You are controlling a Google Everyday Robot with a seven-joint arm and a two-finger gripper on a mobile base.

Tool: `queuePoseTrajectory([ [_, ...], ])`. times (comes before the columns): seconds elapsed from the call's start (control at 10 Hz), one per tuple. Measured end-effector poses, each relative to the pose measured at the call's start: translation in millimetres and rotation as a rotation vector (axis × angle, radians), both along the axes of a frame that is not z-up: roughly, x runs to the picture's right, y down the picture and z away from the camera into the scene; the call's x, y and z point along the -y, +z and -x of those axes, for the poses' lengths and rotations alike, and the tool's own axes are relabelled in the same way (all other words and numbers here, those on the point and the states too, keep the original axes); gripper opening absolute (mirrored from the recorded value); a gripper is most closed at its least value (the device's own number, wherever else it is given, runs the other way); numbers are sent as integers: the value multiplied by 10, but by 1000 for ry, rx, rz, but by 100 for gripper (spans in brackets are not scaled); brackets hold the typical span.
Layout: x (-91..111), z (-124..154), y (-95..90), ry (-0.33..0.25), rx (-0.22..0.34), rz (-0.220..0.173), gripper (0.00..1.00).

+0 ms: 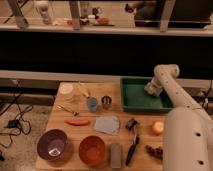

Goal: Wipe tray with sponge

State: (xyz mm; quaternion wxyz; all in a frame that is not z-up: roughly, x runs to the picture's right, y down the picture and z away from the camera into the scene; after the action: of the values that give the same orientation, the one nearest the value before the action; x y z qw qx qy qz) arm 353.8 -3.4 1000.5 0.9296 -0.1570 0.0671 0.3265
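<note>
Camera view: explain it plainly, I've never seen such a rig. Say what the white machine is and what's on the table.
One camera looks down on a wooden table. The white tube at the picture's right is the robot's single arm; its gripper reaches into the dark green tray, near its right end, where no sponge can be made out. Whether the sponge is held cannot be told. Also on the table: a purple bowl, an orange bowl, a grey-blue cloth, a blue cup and an orange fruit.
</note>
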Motion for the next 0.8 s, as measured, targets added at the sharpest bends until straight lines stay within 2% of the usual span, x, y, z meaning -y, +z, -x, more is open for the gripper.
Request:
queuePoseTrajectory([
  [0.2,-27,130,-6,-12,20,6,0],
  [0.5,-83,517,-48,-36,80,10,0],
  [0.8,-119,746,-84,-55,135,6,0],
])
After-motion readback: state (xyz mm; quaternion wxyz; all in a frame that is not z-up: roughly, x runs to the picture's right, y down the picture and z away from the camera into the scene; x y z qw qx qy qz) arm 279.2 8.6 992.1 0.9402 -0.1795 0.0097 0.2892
